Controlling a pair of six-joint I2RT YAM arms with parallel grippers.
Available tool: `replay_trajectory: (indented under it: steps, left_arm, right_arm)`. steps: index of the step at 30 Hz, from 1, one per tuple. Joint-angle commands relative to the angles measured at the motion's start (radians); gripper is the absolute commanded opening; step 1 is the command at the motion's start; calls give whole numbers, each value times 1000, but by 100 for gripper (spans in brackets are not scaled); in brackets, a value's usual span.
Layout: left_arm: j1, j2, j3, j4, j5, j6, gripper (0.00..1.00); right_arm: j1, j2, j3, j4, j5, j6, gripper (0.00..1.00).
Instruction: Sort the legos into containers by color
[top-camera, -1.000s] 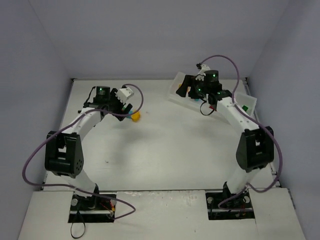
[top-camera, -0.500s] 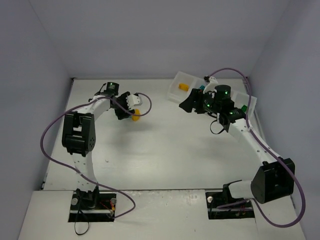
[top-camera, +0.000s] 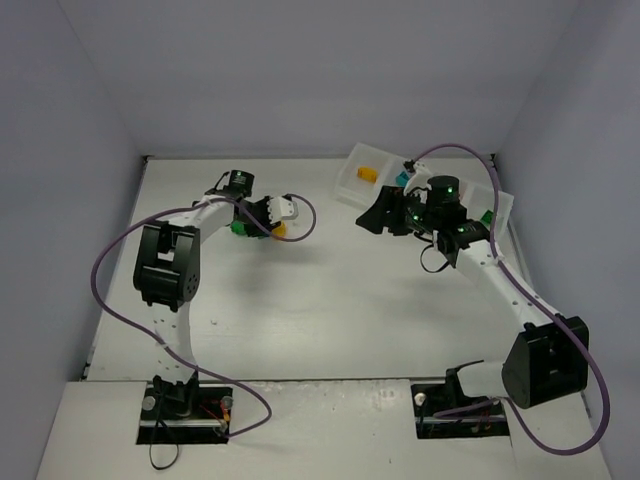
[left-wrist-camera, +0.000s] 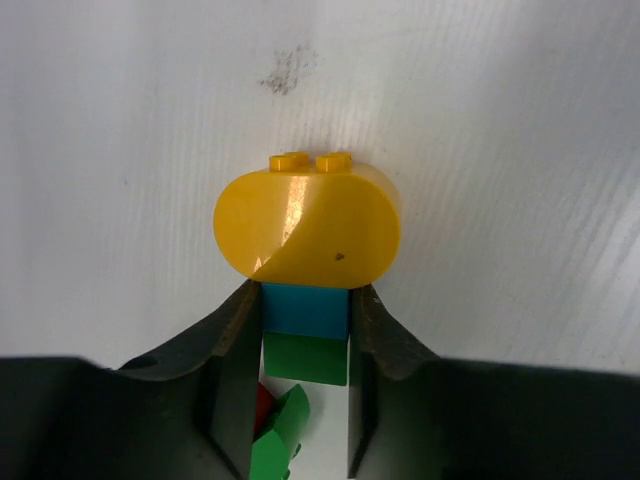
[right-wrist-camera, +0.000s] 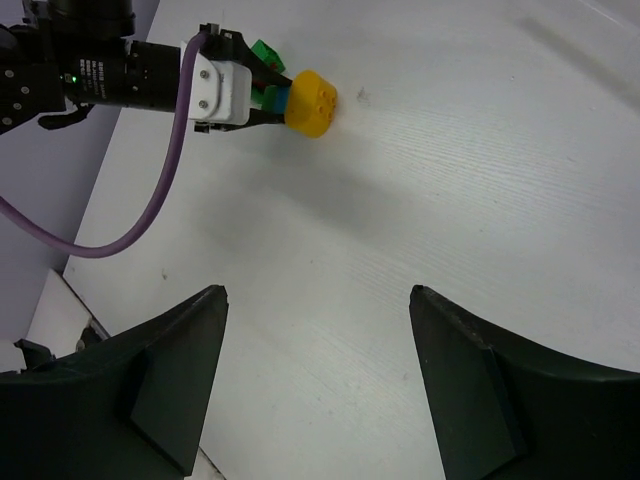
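gripping a lego stack, yellow over teal over green, with the left hand on the counter, well apart from the tray. holding the right hand wide open and empty. judging the sorting as partly done: showing a yellow brick in one compartment, leaving loose green and red bricks beside the stack.

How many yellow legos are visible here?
2. One yellow brick caps the lego stack in the left gripper; the other yellow lego lies in the tray's leftmost compartment. The right arm covers part of the tray, so more may be hidden.
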Motion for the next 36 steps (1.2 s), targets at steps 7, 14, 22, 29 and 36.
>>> replay_trajectory:
  steps: [7,14,22,29,36]
  left_arm:
    - [-74,-202,-208,157,107,-146,0]
    - [-184,-471,-422,441,84,-324,0]
    - [-282,-661,-556,570,58,-441,0]
    - [-322,-713,-574,579,32,-453,0]
    - [-329,-721,-574,586,23,-456,0]
  right_arm:
    - [48,39,27,46,-63,17,70]
    - [142,148,71,46,-17,110,84]
    - [180,234,120,100,-68,169,100]
    - [205,271,145,128,-101,172,95]
    - [225,291,155,140,-141,169,84]
